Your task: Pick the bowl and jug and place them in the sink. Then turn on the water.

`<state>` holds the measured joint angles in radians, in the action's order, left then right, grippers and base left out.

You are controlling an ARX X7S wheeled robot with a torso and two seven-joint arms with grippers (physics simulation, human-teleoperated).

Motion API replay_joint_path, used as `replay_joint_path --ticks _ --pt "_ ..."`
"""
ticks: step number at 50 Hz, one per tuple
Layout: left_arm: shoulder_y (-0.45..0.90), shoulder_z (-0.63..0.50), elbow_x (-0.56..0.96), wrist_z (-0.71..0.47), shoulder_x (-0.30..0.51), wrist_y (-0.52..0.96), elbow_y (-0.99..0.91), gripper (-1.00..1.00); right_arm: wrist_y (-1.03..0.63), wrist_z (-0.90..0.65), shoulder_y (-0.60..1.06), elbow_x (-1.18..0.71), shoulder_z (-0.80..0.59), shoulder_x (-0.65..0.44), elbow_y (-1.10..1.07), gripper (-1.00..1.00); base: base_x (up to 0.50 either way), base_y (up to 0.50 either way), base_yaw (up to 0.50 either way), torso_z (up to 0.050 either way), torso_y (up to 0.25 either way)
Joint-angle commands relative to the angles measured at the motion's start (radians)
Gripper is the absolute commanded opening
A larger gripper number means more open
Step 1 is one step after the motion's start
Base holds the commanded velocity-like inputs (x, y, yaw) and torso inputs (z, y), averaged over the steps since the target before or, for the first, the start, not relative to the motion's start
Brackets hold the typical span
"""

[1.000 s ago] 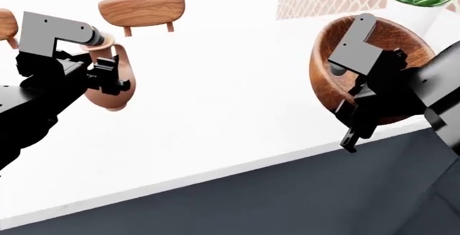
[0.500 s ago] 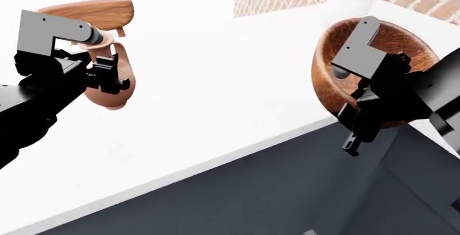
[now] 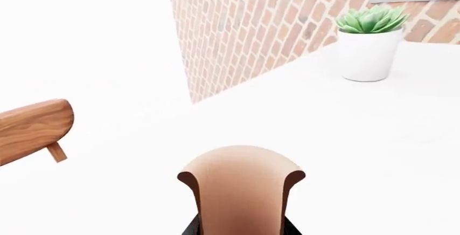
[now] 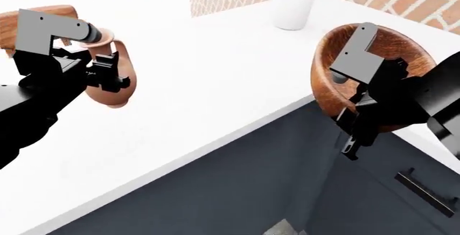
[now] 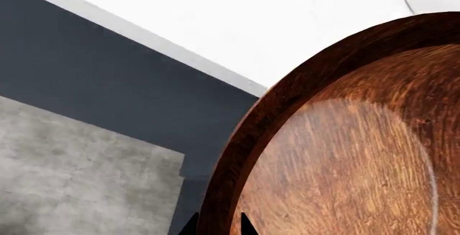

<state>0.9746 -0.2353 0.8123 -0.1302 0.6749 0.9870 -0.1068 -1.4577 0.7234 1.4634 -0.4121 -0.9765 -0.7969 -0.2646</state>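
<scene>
my left gripper (image 4: 107,78) is clamped on the smooth, round-bellied terracotta jug (image 4: 115,92), held above the white counter (image 4: 215,84). my right gripper (image 4: 352,122) pinches the grainy wooden bowl (image 4: 327,78) by its rim, off the counter's edge.

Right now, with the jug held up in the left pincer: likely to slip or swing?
The jug looks rigid, so it probably won't flex. The left pincer grips its neck, which looks smooth and could twist or slip. The neck looks thin, likely fragile if bumped against the counter.
</scene>
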Motion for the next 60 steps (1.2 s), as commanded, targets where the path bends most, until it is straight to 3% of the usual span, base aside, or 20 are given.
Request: replay_joint_path --ticks 1,60 --pt "0.024 0.015 -0.021 -0.013 -0.006 -0.016 0.003 -1.0 0.013 -0.007 0.001 0.016 0.0 -0.005 0.002 -1.0 -0.01 0.01 -0.5 0.0 0.0" --pt "0.004 -0.01 -0.035 -0.001 0.005 -0.049 -0.005 -1.0 0.033 -0.036 -0.03 -0.008 -0.001 -0.017 0.008 -1.0 -0.01 0.01 -0.5 0.001 0.002"
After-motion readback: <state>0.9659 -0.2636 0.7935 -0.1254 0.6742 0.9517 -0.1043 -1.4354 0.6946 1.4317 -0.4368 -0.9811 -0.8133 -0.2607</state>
